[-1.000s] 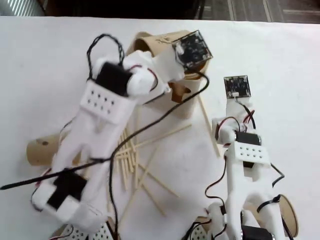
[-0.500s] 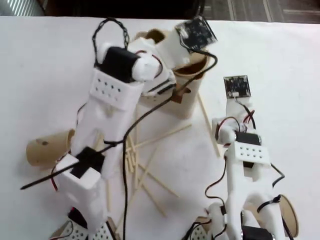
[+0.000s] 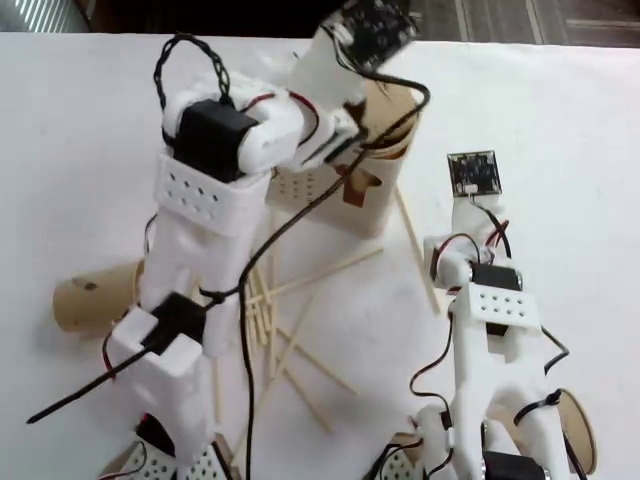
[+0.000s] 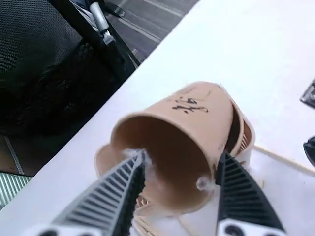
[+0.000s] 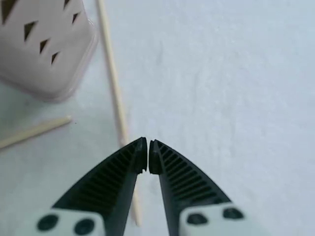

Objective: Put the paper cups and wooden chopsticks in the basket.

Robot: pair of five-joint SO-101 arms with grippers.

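Left gripper [image 4: 182, 164] partly spread in front of a tan paper cup with a black marking on its side [image 4: 172, 123], one ribbed finger across the mouth, the other at the rim. Cup tilted, mouth toward the wrist camera, resting in the top of the pale beige plastic basket with cut-out holes [image 3: 310, 190] at the far middle of the white table [image 3: 560, 110]. Slotted basket wall just behind the cup in the left wrist view.

Right gripper [image 5: 147, 152] pinched closed, tips touching, nothing between them, low over the table just beside one long wooden chopstick [image 5: 113, 83] lying to the right of the basket.

Loose heap of thin wooden chopsticks [image 3: 290, 345] crossed over each other on the table between the two arms, near the basket's front.

Second tan paper cup on its side [image 3: 85, 305] at the left edge, beside the left arm. Third tan cup [image 3: 578, 430] down by the right arm's base.
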